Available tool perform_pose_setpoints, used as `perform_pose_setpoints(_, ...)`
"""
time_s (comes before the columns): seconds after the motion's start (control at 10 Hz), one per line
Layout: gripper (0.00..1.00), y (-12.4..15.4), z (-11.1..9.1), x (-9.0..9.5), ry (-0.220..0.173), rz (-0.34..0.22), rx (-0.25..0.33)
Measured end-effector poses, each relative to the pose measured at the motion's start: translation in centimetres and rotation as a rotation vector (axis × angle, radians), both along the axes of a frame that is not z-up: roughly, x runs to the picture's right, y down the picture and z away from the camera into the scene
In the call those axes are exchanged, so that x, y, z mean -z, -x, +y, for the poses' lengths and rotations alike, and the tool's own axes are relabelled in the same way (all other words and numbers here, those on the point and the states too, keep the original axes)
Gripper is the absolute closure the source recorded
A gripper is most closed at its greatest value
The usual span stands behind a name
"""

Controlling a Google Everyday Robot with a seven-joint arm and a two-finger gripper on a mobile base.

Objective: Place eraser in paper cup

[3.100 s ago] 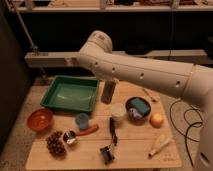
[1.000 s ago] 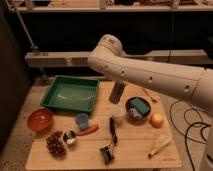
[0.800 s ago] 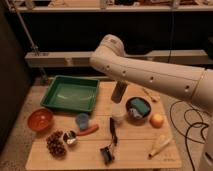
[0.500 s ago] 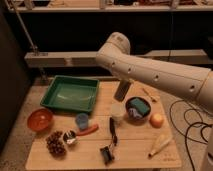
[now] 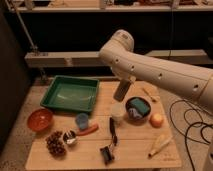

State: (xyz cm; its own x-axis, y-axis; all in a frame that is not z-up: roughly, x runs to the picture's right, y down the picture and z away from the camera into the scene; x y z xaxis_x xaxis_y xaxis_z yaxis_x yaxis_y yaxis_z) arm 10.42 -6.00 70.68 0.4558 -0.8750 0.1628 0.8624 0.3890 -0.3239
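Observation:
My gripper (image 5: 123, 88) hangs from the big white arm over the middle of the wooden table. It is shut on the eraser (image 5: 120, 95), a dark grey elongated block that points down and slightly left. The paper cup (image 5: 118, 111), short and white, stands upright just below the block's lower end, with a small gap between them. A smaller blue cup (image 5: 82, 120) stands to the cup's left.
A green tray (image 5: 70, 93) lies back left and an orange bowl (image 5: 40, 119) front left. A dark bowl (image 5: 131, 103) holding a green sponge (image 5: 140, 106) sits right of the cup, then an orange fruit (image 5: 157, 120). A black brush (image 5: 111, 134) lies in front.
The arm has swung to the right and the gripper with the dark grey block has travelled right, ending just above the white cup. The things on the table have stayed put.

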Motion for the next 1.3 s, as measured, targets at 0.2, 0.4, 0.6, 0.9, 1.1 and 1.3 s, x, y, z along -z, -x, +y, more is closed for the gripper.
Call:
perform_pose_setpoints(0.2, 0.81, 0.0, 0.4, 0.2, 0.005, -0.010, 0.002)
perform_pose_setpoints(0.4, 0.81, 0.4, 0.6, 0.4, 0.008, -0.017, 0.013)
perform_pose_setpoints(0.6, 0.81, 0.3, 1.1, 0.2, 0.015, -0.013, 0.020)
perform_pose_setpoints(0.9, 0.81, 0.1, 1.9, -0.5, 0.028, 0.005, 0.026)
perform_pose_setpoints(1.1, 0.81, 0.4, 2.2, -0.9, 0.031, 0.007, 0.029)
perform_pose_setpoints(1.3, 0.81, 0.9, 2.4, -1.3, 0.031, 0.002, 0.032)
